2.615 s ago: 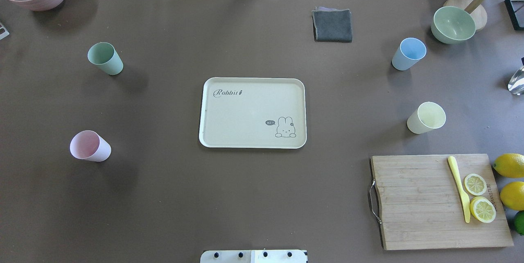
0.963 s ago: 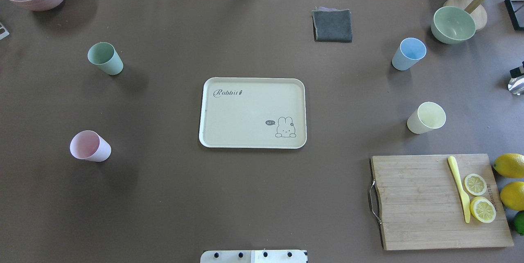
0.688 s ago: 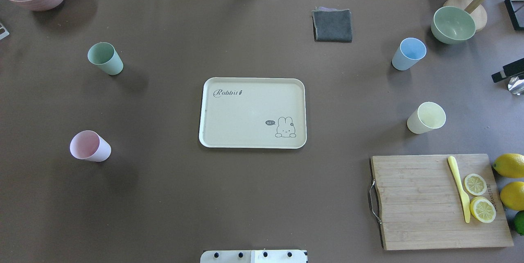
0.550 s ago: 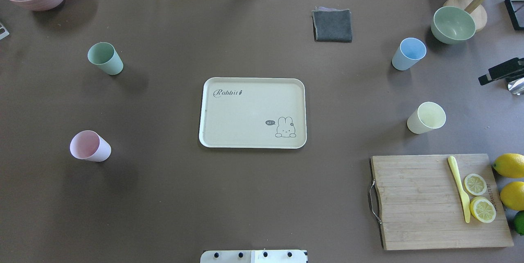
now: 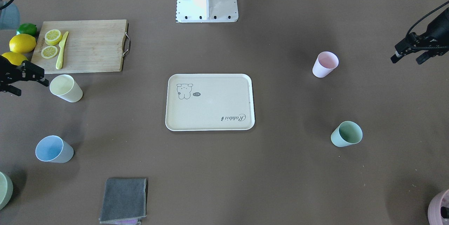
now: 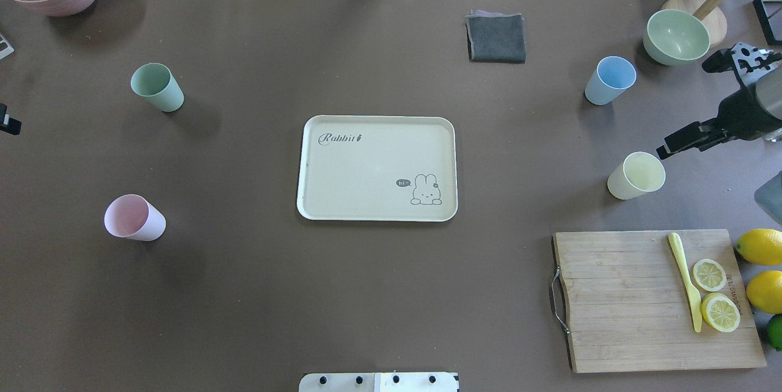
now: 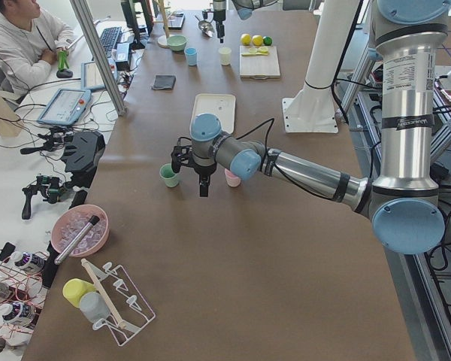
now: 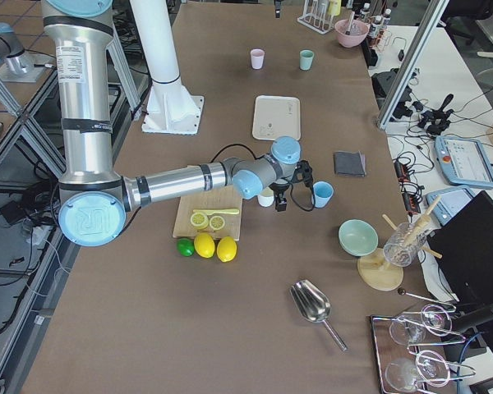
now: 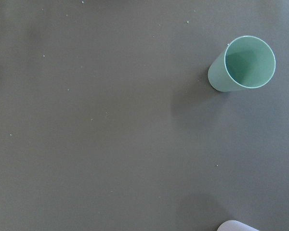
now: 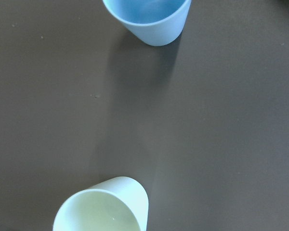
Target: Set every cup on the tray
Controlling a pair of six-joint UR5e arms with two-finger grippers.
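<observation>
item: four cups, none on the tray.
near row: pink cup point(image 6: 134, 218) and yellow cup point(image 6: 636, 175), upright on the counter point(image 6: 366, 294).
middle: tray point(image 6: 366, 160), bare.
far row: green cup point(image 6: 157, 87) and blue cup point(image 6: 610, 79).
right claw point(image 6: 685, 108): spread open, empty, between yellow and blue.
left claw point(image 5: 406, 58): open, empty, well apart from pink.
risk: a finger clipping a rim would likely topple a light cup.
change: both claws have come in from the edges; cups and tray unmoved.

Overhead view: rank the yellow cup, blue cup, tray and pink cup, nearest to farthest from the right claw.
1. yellow cup, just beside the right claw, robot's right side.
2. blue cup, farther back, same side.
3. tray, table centre.
4. pink cup, far left side.
</observation>
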